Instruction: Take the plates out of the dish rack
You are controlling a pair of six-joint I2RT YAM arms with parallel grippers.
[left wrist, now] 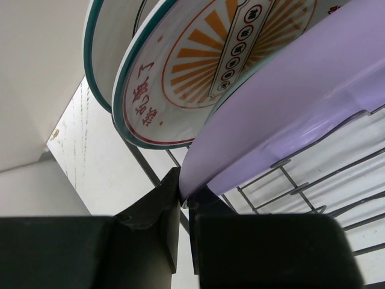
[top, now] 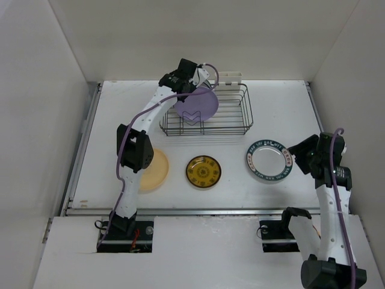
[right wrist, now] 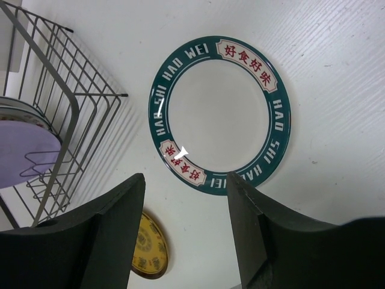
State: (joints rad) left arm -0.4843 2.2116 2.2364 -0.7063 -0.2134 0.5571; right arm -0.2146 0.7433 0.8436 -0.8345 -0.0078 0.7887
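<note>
Progress: roughly half, at a guess. Already out on the bench (top: 120, 120): yellow plate (top: 157, 171), ochre plate (top: 203, 171), green-rimmed plate (top: 270, 160), lying flat in a row, apart from one another. In the rack (top: 234, 120): lavender plate (top: 198, 105) standing among the wires, with at least two teal-edged plates (left wrist: 180, 78) behind it. Left claw (left wrist: 183, 192) pinched shut on the lavender plate's upper rim, not yet lifted clear. Right claw (right wrist: 186, 180) spread wide, holding nothing, above the green-rimmed plate. Left to do: lavender out, then the teal-edged ones. White bench, faintly scuffed; plain white walls (top: 204, 36) on three sides, even light.
</note>
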